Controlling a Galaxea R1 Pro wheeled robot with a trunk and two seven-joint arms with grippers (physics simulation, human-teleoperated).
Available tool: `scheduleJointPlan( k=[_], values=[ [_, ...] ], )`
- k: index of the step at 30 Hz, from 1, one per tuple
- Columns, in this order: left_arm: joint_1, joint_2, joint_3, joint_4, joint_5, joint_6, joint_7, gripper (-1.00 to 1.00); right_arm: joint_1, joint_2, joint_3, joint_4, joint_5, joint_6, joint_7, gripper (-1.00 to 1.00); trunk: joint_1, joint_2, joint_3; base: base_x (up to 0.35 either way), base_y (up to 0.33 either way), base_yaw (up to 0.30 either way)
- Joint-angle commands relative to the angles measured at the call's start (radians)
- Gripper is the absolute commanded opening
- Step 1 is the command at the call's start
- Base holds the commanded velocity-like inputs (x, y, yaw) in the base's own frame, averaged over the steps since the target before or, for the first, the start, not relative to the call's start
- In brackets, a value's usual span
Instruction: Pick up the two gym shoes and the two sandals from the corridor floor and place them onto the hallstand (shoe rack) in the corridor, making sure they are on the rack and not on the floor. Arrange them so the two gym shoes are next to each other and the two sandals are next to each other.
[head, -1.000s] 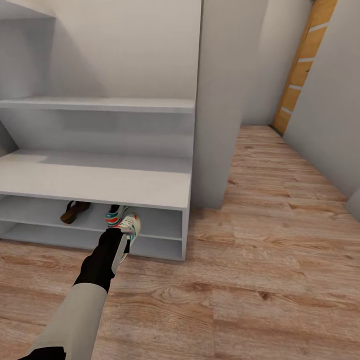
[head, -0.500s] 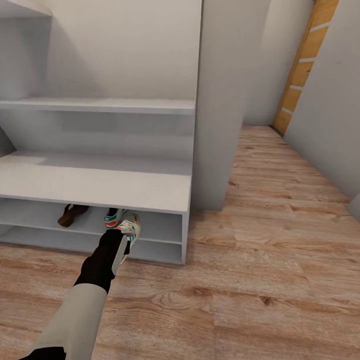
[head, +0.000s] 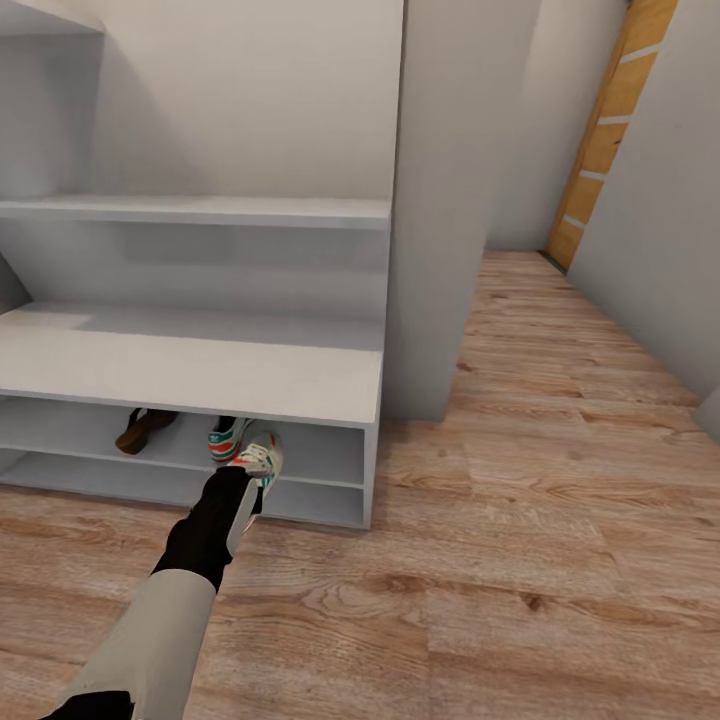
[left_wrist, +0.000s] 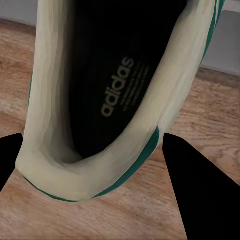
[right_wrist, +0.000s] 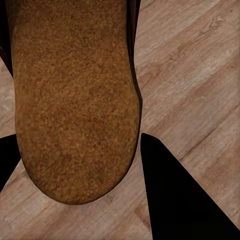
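From the head camera, the robot's left arm (head: 190, 560) reaches toward the pale grey hallstand (head: 200, 370), carrying a cream-white gym shoe (head: 258, 455) with green stripes at the open front of the low shelf under the bench top. A second gym shoe (head: 226, 437) rests on that same shelf just beside and behind the held one, and a dark brown sandal (head: 142, 428) lies on the shelf further to the left, apart from the sneakers. Light brown plank corridor floor (head: 520, 520) spreads in front of the unit and runs back past a grey wall column (head: 450, 200) toward an orange door (head: 605, 140).

In the left wrist camera, the left gripper (left_wrist: 95, 160) is clamped on the heel end of the held gym shoe (left_wrist: 100, 100), its two dark fingers (left_wrist: 200, 195) on either side of the collar; the black insole with white Adidas lettering faces the lens, with wood floor beneath.

In the right wrist camera, the right gripper (right_wrist: 75, 165) grips a second sandal (right_wrist: 75, 100), its fuzzy brown footbed facing the lens and a dark finger (right_wrist: 180, 195) set against its side, over the plank floor (right_wrist: 190, 75).
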Motion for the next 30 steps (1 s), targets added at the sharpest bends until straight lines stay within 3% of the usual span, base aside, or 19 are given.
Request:
scheduleJointPlan(
  k=[1, 8, 30],
  values=[
    [0.0, 0.0, 0.0, 0.001, -0.001, 0.0, -0.001, -1.0, 0.0, 0.0, 0.0, 0.0, -0.003, 0.0, -0.003, -1.0, 0.0, 0.0, 0.0, 0.012, 0.0, 0.0],
    [0.0, 0.0, 0.0, 0.002, -0.001, -0.001, -0.001, -1.0, 0.0, 0.0, 0.0, 0.0, -0.003, 0.0, -0.003, -1.0, 0.0, 0.0, 0.0, 0.204, 0.0, 0.0],
    [0.0, 0.0, 0.013, 0.003, -0.001, -0.033, 0.0, -1.0, 0.0, 0.0, 0.0, 0.0, -0.003, 0.0, -0.003, -1.0, 0.0, 0.0, 0.0, 0.059, 0.0, 0.0]
  ],
)
